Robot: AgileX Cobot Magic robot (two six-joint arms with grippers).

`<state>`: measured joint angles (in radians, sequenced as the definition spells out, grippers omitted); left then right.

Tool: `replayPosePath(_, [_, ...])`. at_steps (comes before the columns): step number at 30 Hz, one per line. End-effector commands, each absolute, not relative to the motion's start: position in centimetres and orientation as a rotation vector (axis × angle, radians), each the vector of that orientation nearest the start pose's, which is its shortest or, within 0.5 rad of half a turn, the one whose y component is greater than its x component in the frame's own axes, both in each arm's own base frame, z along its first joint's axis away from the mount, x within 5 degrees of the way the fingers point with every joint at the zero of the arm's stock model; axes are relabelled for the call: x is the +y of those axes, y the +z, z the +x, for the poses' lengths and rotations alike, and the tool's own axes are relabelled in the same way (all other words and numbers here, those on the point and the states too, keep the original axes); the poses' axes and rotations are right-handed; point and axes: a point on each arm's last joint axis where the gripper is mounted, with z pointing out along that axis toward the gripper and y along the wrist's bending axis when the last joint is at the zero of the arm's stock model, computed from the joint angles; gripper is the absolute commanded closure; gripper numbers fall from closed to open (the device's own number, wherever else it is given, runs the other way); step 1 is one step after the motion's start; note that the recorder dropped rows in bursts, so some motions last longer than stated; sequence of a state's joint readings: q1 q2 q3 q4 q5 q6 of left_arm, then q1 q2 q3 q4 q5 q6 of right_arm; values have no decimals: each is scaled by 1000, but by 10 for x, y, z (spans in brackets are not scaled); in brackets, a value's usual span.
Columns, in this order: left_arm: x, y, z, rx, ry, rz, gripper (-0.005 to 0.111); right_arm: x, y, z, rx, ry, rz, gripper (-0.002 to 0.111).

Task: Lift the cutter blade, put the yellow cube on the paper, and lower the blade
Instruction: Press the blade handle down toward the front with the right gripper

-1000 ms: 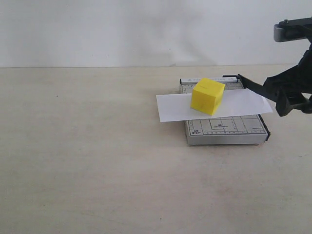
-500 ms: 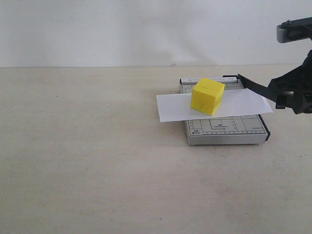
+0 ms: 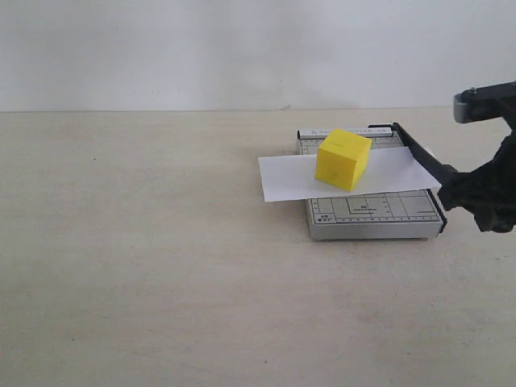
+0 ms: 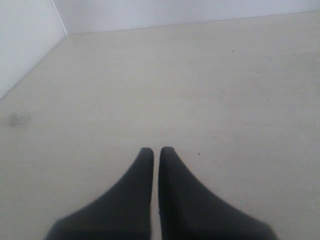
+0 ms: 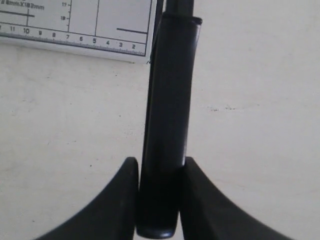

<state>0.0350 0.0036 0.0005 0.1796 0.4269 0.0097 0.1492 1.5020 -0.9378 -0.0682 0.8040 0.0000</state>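
Note:
The yellow cube (image 3: 343,158) rests on the white paper (image 3: 290,176), which lies across the grey ruled cutter board (image 3: 371,216). The black cutter blade (image 3: 419,151) slopes from its hinge at the board's far right corner up above the right edge. Its thick rounded handle (image 5: 167,125) is clamped between my right gripper's fingers (image 5: 159,167), which are shut on it. In the exterior view the right gripper (image 3: 472,193) sits just right of the board. My left gripper (image 4: 156,150) is shut with nothing in it, over bare table, and does not show in the exterior view.
The board's ruled corner (image 5: 100,25) lies just beyond the handle in the right wrist view. A white wall (image 3: 242,48) backs the pale table (image 3: 161,282). In the left wrist view a wall corner (image 4: 30,40) stands beside the table.
My right gripper has come down with the blade handle, bringing the blade from a raised angle to a lower one. Cube and paper have not moved.

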Motion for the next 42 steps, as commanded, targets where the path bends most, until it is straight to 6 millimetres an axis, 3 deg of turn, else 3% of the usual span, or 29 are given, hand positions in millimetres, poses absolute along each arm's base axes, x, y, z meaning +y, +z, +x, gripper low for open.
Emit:
replayPosePath(1, [9, 176, 51, 1901, 207, 71, 102, 38, 203, 267, 2850, -27, -305, 104])
replayPosePath(7, [9, 176, 51, 1901, 207, 71, 102, 37, 178, 253, 2835, -4, -292, 104])
replayPosePath(17, [9, 176, 51, 1901, 207, 71, 102, 34, 154, 236, 2827, 1, -291, 104])
replayPosePath(27, [9, 176, 51, 1901, 207, 71, 102, 35, 137, 234, 2875, 5, -288, 104])
replayPosePath(34, [9, 176, 51, 1901, 207, 71, 102, 35, 141, 236, 2844, 16, -272, 104])
replayPosePath(40, [9, 176, 51, 1901, 207, 71, 102, 35, 156, 235, 2777, 16, -293, 104])
replayPosePath(42, [9, 176, 51, 1901, 207, 71, 102, 35, 160, 234, 2759, 17, -301, 98])
